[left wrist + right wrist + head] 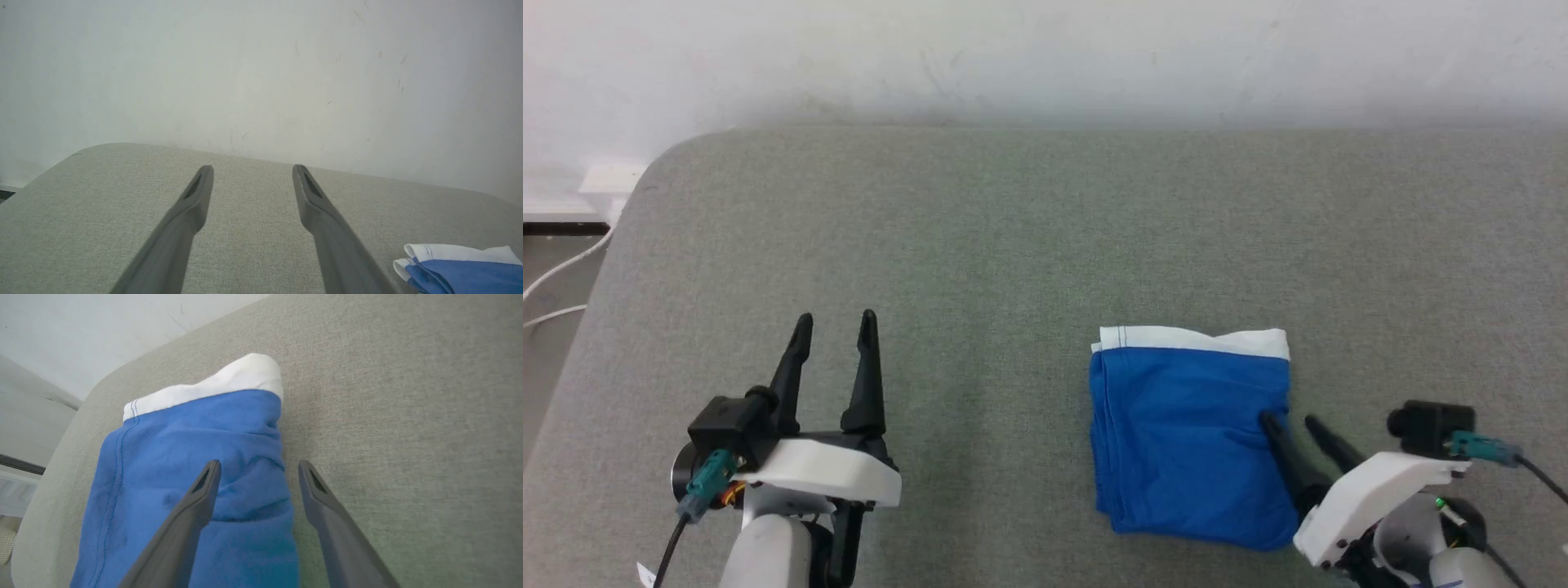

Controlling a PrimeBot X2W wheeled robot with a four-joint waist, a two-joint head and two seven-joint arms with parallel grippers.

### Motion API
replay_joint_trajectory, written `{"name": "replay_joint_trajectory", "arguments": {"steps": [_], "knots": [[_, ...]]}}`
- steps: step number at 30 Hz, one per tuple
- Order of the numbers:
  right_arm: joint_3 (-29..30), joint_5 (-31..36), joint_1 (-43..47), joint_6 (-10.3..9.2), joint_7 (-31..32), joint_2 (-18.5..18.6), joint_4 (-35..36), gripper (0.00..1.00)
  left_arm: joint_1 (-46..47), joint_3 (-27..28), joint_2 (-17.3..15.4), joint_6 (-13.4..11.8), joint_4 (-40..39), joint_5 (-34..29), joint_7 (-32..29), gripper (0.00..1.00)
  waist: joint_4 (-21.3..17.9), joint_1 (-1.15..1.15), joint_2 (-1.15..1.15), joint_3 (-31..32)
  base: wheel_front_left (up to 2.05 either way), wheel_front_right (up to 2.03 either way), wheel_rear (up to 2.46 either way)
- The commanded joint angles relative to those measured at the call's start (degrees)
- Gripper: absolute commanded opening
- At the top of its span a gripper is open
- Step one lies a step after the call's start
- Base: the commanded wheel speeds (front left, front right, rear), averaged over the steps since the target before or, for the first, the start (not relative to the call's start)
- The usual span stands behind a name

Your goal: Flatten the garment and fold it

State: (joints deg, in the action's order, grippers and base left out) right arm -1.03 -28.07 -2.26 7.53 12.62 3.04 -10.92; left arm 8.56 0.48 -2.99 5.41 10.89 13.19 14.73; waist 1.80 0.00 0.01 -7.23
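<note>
The royal-blue garment (1186, 437) lies folded into a rough square on the grey cushioned surface (1013, 245), its white band (1192, 339) along the far edge. My right gripper (1290, 420) is open at the garment's right edge, one finger over the blue cloth and the other just off it. In the right wrist view the garment (184, 469) spreads under the left finger, and the right gripper (256, 465) holds nothing. My left gripper (835, 318) stands open well to the left, over bare surface. The left wrist view shows the left gripper (252, 168) and a corner of the garment (461, 271).
A pale wall (1045, 57) rises behind the surface. The surface's rounded left corner (662, 163) drops off to a floor with white cables (556, 278). Wide bare surface stretches between the two grippers and beyond the garment.
</note>
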Motion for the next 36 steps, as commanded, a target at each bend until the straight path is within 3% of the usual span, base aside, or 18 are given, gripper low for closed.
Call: {"name": "replay_joint_trajectory", "arguments": {"steps": [1,8,10,11,12,13,18,22,30,36], "knots": [[-0.42,-0.11,-0.87,-0.04,0.94,-0.15,-1.49,1.00,-0.56,-0.12,0.11,-0.40,-0.25,0.20,0.27,1.00,0.18,0.00,-0.01,-0.10,0.00,0.00,0.00],[-1.97,1.01,-4.18,-0.04,7.14,-0.15,-9.36,0.98,-0.54,-0.35,0.11,-0.45,0.02,0.31,0.27,1.00,0.70,0.00,-0.01,-0.42,0.00,0.00,0.00],[-2.96,1.75,-4.99,-0.04,9.43,-0.15,-10.49,0.38,-0.51,-0.33,0.11,-0.45,0.06,0.31,0.27,1.00,0.65,0.00,-0.01,-0.49,0.00,0.00,0.00],[-2.96,1.75,-4.99,-0.04,9.43,-0.15,-10.49,0.38,-0.51,-0.33,0.11,-0.45,0.06,0.31,0.27,1.00,0.65,0.00,-0.01,-0.49,0.00,0.00,0.00],[-3.42,2.47,-5.41,-0.04,10.28,-0.16,-10.54,0.07,-0.53,-0.25,0.11,-0.46,0.03,0.28,0.27,1.00,0.49,0.00,-0.01,-0.55,0.00,0.00,0.00],[-3.88,3.37,-5.91,-0.04,10.95,-0.16,-10.24,0.00,-0.56,-0.09,0.11,-0.51,-0.04,0.22,0.27,1.00,0.18,0.00,-0.01,-0.65,0.00,0.00,0.00],[-7.47,12.51,-9.94,-0.04,14.18,-0.14,-6.37,0.00,-0.88,1.12,0.11,-0.52,-1.19,-0.43,0.27,1.00,-3.49,0.00,-0.01,-1.81,0.00,0.00,0.00],[-13.31,19.50,-14.69,-0.04,16.90,3.58,-3.68,0.00,-0.77,2.03,0.00,-0.27,-2.38,-1.20,0.27,1.00,-8.21,0.00,-0.01,-3.52,0.00,0.00,0.00],[-23.32,21.59,-25.37,-0.04,16.66,13.56,-5.10,0.00,1.04,2.39,-0.39,0.19,-5.53,-3.58,0.27,1.00,-20.10,0.00,-0.01,-8.72,0.00,0.00,0.00],[-22.69,22.92,-32.18,-0.04,11.71,18.12,-11.27,0.00,3.87,0.83,-2.01,0.69,-5.64,-5.38,0.27,1.00,-27.10,0.00,-0.01,-13.39,0.00,0.00,0.00]]}}
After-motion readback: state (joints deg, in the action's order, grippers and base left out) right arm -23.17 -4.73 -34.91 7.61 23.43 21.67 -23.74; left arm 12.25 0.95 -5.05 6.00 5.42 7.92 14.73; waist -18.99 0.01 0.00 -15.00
